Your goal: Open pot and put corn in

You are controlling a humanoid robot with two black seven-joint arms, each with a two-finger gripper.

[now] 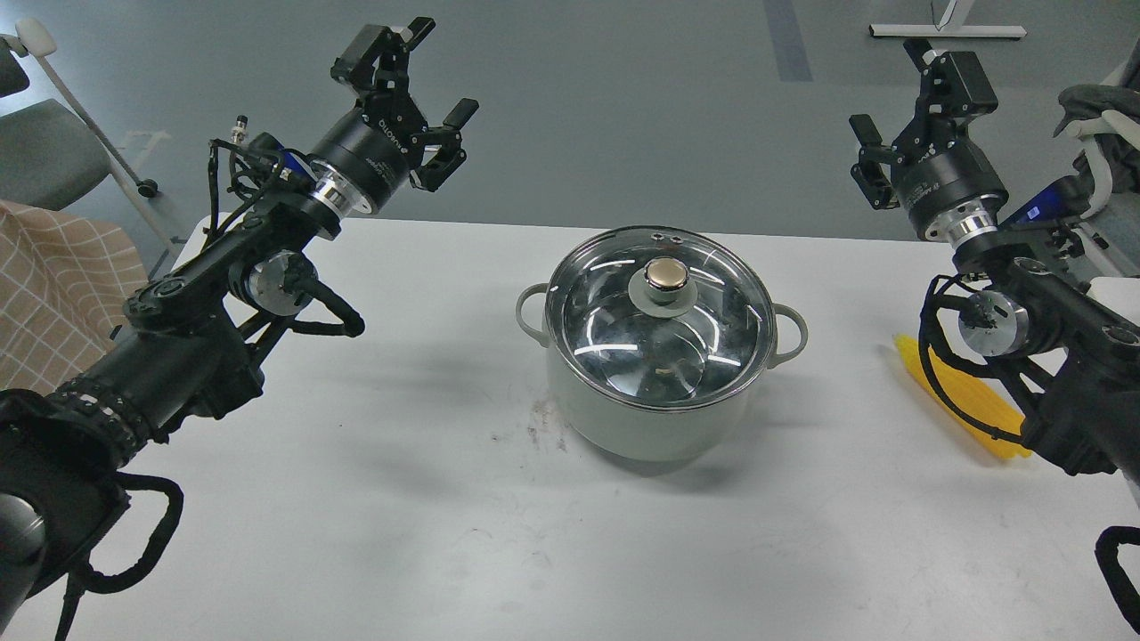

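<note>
Corn (957, 402) near the table's right edge hides under your arm, both claws spread empty; reach blind and you'll knock it off.

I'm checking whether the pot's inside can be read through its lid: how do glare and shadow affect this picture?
Head view: bright curved streaks of glare cross the steel-rimmed glass lid of the pale grey-green pot, yet its shiny interior shows through; soft shadows fall on the white table near the pot; the yellow corn cob is partly hidden by the right arm.
</note>
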